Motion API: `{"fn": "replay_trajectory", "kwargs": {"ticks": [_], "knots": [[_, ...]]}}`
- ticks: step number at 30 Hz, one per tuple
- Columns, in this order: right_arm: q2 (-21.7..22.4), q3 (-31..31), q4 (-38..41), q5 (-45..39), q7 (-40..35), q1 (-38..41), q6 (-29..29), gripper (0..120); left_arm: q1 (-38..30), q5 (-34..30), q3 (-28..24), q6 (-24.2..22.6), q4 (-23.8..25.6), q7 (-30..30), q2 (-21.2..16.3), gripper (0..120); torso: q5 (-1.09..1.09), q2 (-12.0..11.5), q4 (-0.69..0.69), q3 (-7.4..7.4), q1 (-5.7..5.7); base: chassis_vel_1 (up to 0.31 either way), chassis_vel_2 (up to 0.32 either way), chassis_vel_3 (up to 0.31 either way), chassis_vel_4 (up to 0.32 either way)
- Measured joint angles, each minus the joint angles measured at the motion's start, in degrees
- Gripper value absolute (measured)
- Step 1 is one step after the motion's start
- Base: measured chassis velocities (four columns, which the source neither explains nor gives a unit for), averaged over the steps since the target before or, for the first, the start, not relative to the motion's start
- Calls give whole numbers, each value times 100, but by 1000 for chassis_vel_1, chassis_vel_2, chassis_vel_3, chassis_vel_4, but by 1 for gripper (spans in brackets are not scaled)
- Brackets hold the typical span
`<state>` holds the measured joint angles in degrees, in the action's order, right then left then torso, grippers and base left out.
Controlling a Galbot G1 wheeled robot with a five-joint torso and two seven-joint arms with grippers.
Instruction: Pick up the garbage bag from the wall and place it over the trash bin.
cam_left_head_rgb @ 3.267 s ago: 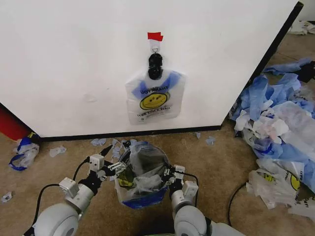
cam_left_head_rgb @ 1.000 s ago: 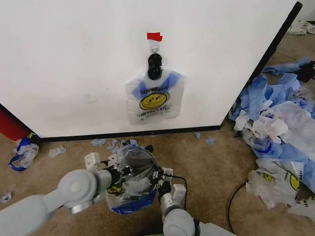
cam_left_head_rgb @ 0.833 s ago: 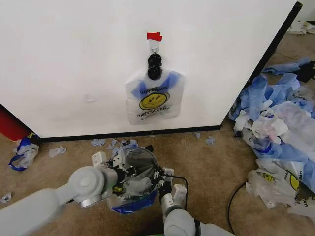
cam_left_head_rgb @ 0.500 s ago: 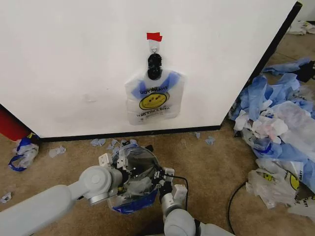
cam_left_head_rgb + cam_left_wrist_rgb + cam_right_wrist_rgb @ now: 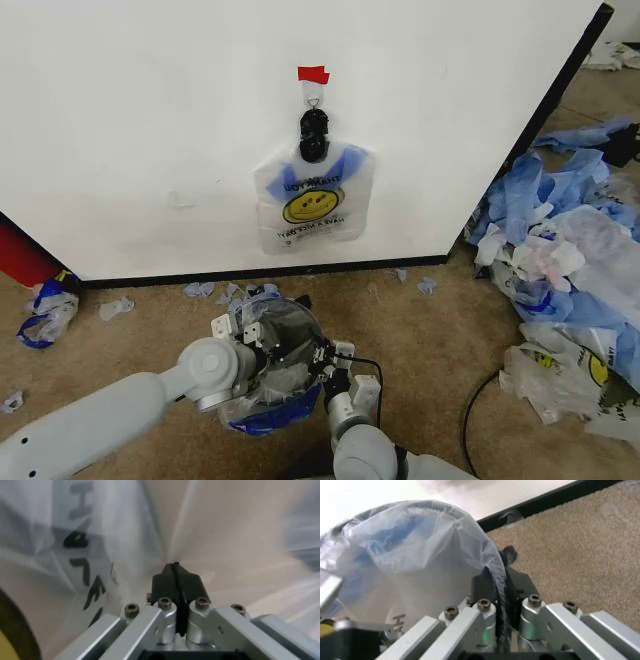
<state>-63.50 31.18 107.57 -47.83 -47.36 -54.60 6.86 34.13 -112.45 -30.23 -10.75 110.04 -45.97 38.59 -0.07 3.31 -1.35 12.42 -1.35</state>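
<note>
Left gripper (image 5: 262,345) has swung inward across the trash bin (image 5: 270,385); clenched, inside the bag lining it. Right gripper (image 5: 322,362) clamps the bin's rim film. The garbage bag (image 5: 313,200) hangs on the wall (image 5: 150,120), ahead of and above both.

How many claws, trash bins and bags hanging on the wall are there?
Claws: 2, left claw and right claw
Trash bin: 1
Hanging bag: 1
Total: 4
</note>
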Motion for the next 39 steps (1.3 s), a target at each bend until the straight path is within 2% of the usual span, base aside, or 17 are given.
{"fn": "replay_trajectory", "kwargs": {"ticks": [28, 39], "knots": [[-7, -23, -12, -11, 48, 5, 11, 0, 177, 536, -192, 35, -739, 77, 389, 0, 1, 0, 0, 0, 0, 0, 0, 0, 0], [5, -28, -4, -8, 60, 2, 17, 0, 248, 681, -207, 51, -825, 106, 403, 0, -2, 0, -1, -1, 0, 0, 0, 0, 0]]}}
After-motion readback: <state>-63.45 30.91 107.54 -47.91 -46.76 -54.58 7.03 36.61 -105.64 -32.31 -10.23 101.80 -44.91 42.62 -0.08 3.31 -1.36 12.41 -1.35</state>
